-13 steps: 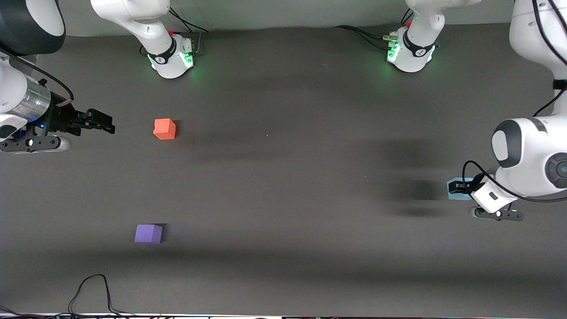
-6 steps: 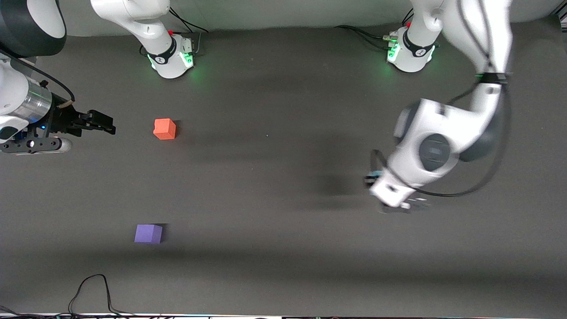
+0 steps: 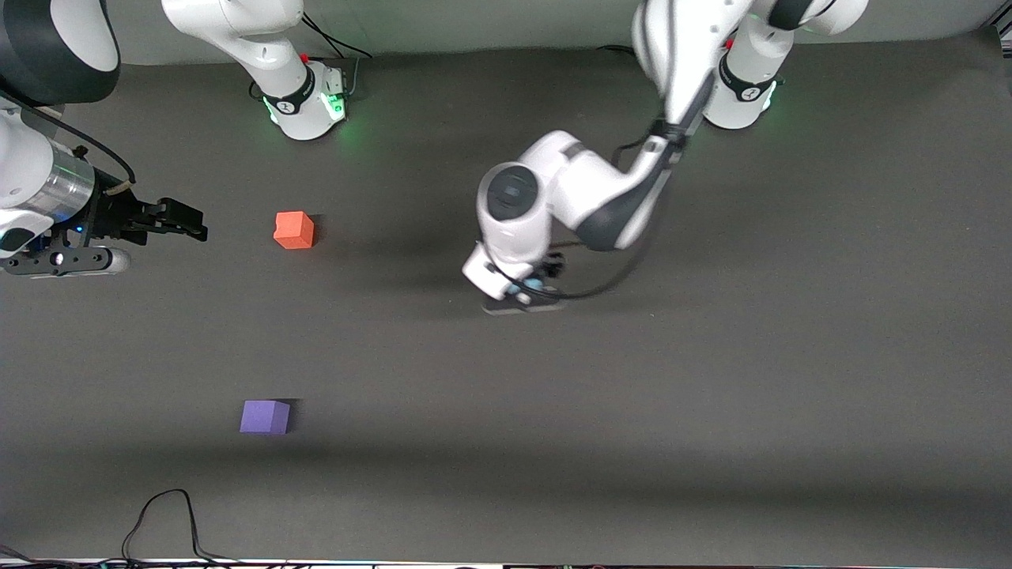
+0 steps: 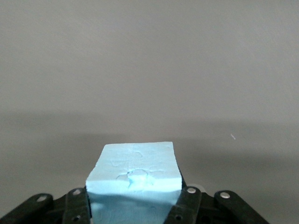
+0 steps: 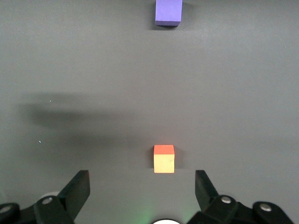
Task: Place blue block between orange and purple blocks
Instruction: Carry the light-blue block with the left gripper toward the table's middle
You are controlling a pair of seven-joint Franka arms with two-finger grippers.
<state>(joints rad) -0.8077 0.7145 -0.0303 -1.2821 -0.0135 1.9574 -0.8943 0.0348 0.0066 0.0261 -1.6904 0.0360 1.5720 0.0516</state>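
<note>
My left gripper (image 3: 534, 283) is shut on the light blue block (image 4: 134, 179) and holds it in the air over the middle of the table; in the front view only a sliver of the block (image 3: 534, 282) shows under the wrist. The orange block (image 3: 293, 230) sits toward the right arm's end of the table. The purple block (image 3: 265, 416) sits nearer the front camera than the orange one. My right gripper (image 3: 190, 224) is open and empty, waiting beside the orange block. Its wrist view shows the orange block (image 5: 164, 158) and the purple block (image 5: 168, 12).
The dark grey table mat (image 3: 711, 442) bears only the two blocks. A black cable (image 3: 162, 514) loops at the edge nearest the front camera, at the right arm's end. Both arm bases (image 3: 304, 99) stand along the edge farthest from that camera.
My left arm has swung from its own end of the table to over the middle, carrying the blue block toward the orange and purple blocks. The right arm has not moved.
</note>
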